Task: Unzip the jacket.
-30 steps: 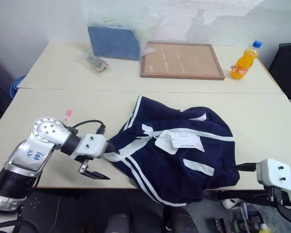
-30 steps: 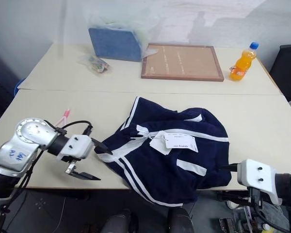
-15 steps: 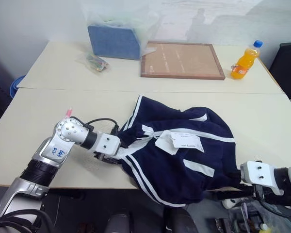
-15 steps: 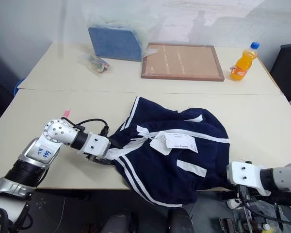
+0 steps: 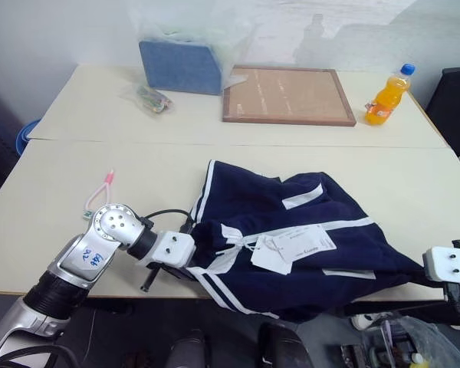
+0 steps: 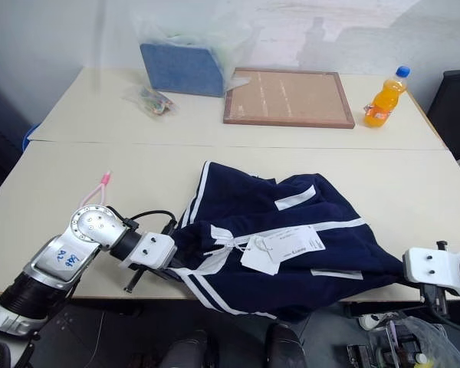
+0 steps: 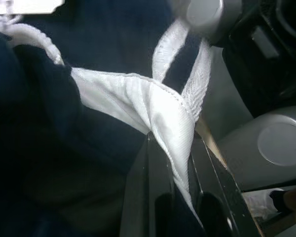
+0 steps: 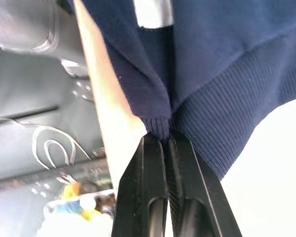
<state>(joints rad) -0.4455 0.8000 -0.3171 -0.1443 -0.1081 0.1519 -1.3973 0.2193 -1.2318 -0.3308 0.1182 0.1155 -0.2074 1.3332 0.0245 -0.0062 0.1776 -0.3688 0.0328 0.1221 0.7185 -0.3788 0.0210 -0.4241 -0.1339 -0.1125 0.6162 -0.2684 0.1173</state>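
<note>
Since the earlier frame, both grippers have clamped onto the jacket (image 5: 291,245) and drawn it flatter and wider along the near table (image 5: 54,184) edge. The left gripper (image 7: 172,173), at lower left, is closed on the white collar trim (image 7: 153,106). The right gripper (image 8: 166,140), at lower right, is pinched on the navy ribbed hem (image 8: 212,123). White paper tags (image 5: 291,247) lie at the jacket's centre. Farther back: a bagged blue cloth (image 5: 180,65), a cork board (image 5: 287,96) and an orange bottle (image 5: 387,96).
</note>
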